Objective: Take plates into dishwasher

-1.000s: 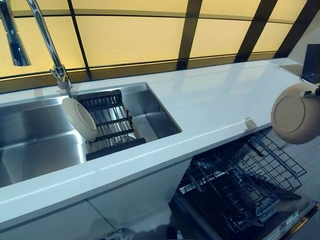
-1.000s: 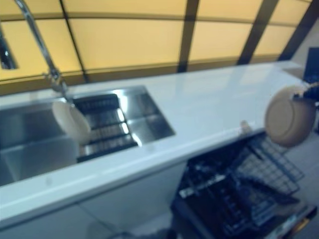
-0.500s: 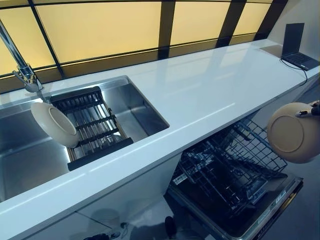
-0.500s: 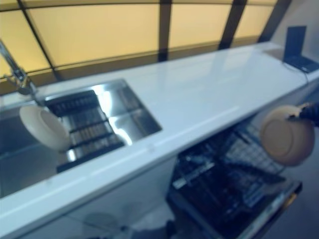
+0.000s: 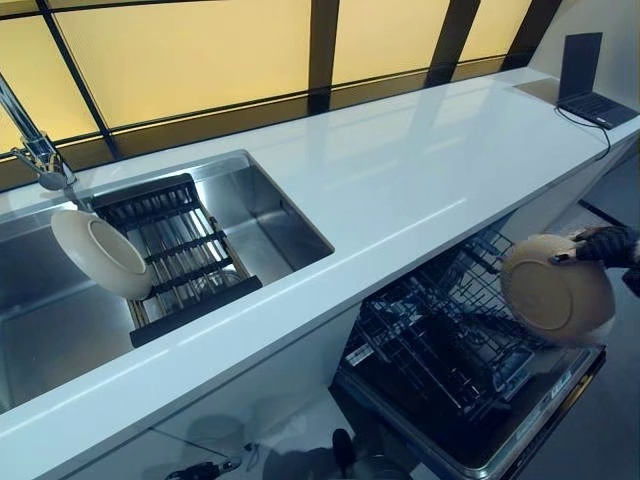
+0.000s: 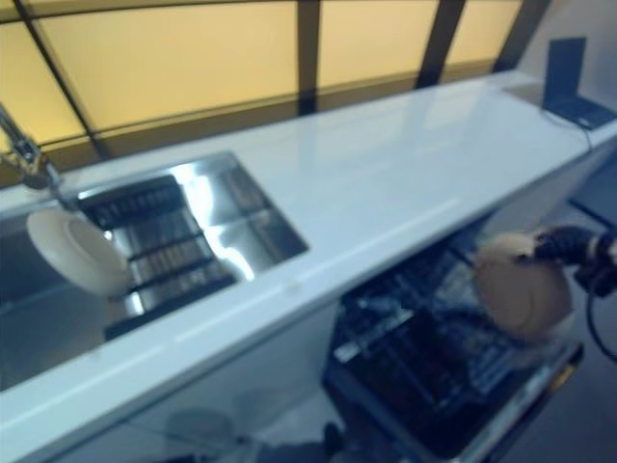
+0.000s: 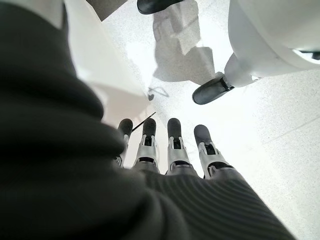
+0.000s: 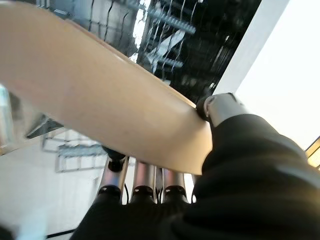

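Held plate: a beige plate (image 5: 558,290) is carried on edge, tilted, above the open dishwasher, its round face turned toward the counter.
Right robot hand: the right robot hand (image 5: 606,245) is clamped on the plate's upper rim; in the right wrist view the thumb lies on one face and the fingers (image 8: 144,176) are pressed against the other.
Dishwasher rack: a dark wire rack (image 5: 455,345) is pulled out on the lowered door, directly beneath the plate; no dishes can be made out in it.
Step in hand: judged as the lowering of the plate into the rack.
How it is done well: the plate is best kept on edge and its lower rim lined up with a gap between two rows of tines before it is lowered; the grip is best kept until the rim is seated, since a tilted plate may tip against the wires.
Second plate: a white plate (image 5: 100,253) is leaned upright in the sink (image 5: 275,215) against a black drying rack (image 5: 185,250), well apart from the dishwasher.
Left robot hand: the left robot hand (image 7: 165,150) is seen in its wrist view and at the bottom edge of the left eye view, fingers straight, nothing held, over the floor.
Counter: the white counter (image 5: 420,180) is set between the sink and the dishwasher; a laptop (image 5: 585,85) is set at its far end.
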`<state>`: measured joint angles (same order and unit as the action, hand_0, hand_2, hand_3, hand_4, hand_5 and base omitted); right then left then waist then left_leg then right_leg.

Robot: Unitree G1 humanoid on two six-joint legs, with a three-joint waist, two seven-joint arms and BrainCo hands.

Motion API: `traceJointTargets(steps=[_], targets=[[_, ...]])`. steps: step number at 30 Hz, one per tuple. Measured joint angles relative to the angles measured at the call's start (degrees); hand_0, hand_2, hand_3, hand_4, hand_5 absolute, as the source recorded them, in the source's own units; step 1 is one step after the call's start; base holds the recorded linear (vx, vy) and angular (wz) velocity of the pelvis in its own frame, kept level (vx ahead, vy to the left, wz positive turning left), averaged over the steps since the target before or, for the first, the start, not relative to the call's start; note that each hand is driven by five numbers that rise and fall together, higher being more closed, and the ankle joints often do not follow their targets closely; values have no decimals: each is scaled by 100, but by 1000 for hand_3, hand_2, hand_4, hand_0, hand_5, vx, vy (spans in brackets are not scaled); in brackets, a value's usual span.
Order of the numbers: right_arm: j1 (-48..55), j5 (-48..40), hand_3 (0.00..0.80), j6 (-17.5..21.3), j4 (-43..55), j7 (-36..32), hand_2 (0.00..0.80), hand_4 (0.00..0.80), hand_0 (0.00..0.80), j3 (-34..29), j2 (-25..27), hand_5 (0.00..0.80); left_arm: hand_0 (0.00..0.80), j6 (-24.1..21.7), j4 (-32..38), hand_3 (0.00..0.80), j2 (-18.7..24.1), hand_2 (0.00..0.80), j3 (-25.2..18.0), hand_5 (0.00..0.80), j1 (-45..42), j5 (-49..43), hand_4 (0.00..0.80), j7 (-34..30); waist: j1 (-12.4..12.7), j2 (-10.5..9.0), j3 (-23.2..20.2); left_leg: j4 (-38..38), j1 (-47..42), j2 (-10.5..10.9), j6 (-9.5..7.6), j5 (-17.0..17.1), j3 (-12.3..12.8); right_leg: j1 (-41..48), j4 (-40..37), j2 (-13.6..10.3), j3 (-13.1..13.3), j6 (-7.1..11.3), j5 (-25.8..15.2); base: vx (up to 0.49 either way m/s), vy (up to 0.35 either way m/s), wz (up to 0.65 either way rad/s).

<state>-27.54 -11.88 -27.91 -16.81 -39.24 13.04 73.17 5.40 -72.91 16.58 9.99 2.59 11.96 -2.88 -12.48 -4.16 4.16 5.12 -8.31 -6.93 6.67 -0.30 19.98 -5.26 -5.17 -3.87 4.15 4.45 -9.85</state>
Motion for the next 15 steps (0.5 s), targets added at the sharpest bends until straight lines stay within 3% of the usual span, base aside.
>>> traceJointTargets(steps=[15], targets=[[774,1,800,-103,799,107,800,800,800,-158,-572,800,0,-16,-10,0,-45,0,-25,0,11,0,0,-8,-55,90,70,1,3,2,-3,-2,-27,0,-1,-12,-7,1,0,0,0,0]])
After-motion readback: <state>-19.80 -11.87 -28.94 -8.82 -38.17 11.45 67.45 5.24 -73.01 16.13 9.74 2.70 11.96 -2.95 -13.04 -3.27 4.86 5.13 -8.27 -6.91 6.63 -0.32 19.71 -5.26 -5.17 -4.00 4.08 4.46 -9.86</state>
